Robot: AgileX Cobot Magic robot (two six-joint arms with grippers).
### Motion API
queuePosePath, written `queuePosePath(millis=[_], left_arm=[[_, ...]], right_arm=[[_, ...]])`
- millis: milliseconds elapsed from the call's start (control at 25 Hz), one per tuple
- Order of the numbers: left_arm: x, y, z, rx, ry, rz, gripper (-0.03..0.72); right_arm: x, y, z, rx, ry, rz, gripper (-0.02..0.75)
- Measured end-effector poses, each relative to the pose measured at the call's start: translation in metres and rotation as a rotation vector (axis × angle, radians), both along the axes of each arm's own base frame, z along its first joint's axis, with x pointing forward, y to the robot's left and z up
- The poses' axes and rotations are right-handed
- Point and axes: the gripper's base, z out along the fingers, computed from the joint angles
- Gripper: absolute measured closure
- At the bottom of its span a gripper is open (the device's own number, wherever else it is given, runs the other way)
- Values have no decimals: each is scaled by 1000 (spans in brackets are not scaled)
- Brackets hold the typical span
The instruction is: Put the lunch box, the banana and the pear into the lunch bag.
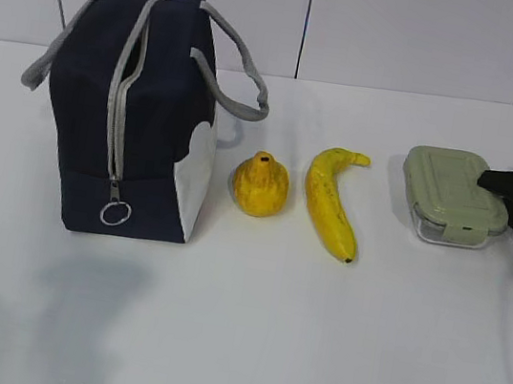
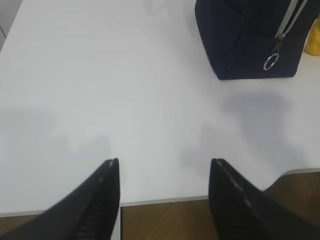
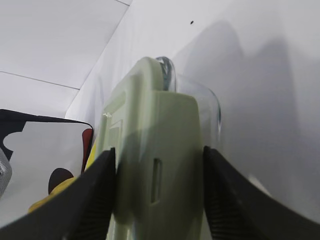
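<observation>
My right pincer (image 3: 157, 192) has its fingers pressed against both sides of the lunch box (image 1: 453, 195), clamped on it where it sits on the worktop (image 1: 312, 336); it lies nearest this pincer, so I judge it goes first. Beyond it, farther from my right pincer, lie the banana (image 1: 332, 201), then the pear (image 1: 259, 185), then the lunch bag (image 1: 138, 112) (its zipper looks partly undone near the top). My left pincer (image 2: 165, 197) hangs apart and empty above the worktop's near edge, the bag well ahead to its right.
</observation>
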Motion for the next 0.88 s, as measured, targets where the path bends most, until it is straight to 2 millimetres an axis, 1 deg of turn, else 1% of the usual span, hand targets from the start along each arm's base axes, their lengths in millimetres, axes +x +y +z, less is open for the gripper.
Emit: queuePosePath(millis=[720, 880], left_arm=[[0, 0, 0, 0, 0, 0, 274], [0, 0, 0, 0, 0, 0, 274]], right_arm=[[0, 0, 1, -7, -6, 1, 324], [-2, 1, 13, -53, -31, 33, 324]])
